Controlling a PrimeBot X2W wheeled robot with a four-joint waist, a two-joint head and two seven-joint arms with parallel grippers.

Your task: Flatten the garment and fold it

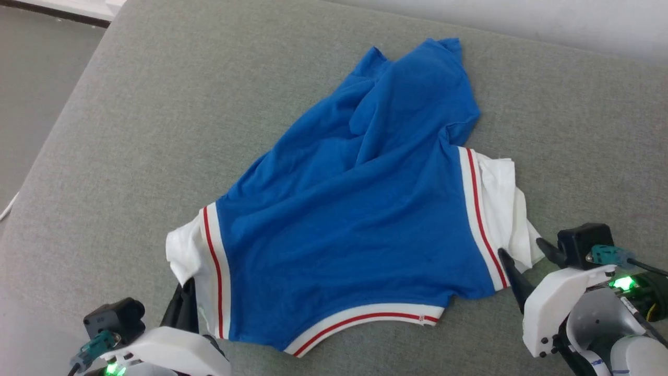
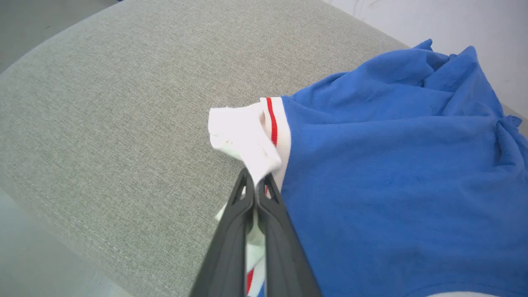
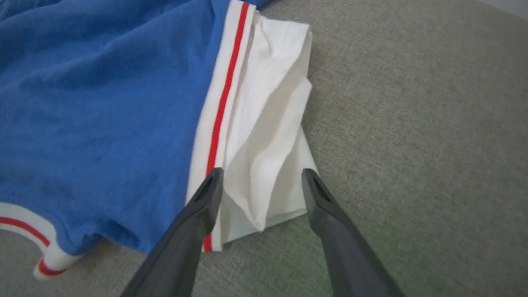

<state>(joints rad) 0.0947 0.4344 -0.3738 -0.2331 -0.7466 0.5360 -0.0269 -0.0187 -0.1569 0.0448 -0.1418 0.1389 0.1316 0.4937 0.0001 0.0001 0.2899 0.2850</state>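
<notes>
The garment point(image 1: 360, 209) is a bright blue T-shirt with white sleeves and red-striped trim, lying wrinkled with its plain side up on a grey cushion. My left gripper point(image 1: 185, 292) is shut on the white sleeve point(image 2: 243, 136) at the lower left; in the left wrist view the left gripper point(image 2: 255, 177) pinches that white cloth between its fingertips. My right gripper point(image 1: 522, 248) stands open at the lower right, its fingers point(image 3: 206, 194) straddling the edge of the other white sleeve point(image 3: 268, 136) without closing on it. The garment's far end is bunched up.
The grey upholstered cushion point(image 1: 156, 130) carries the garment, with bare fabric on all sides. Its left edge drops to a grey floor point(image 1: 31, 78). A pale wall point(image 1: 548, 21) runs behind the far edge.
</notes>
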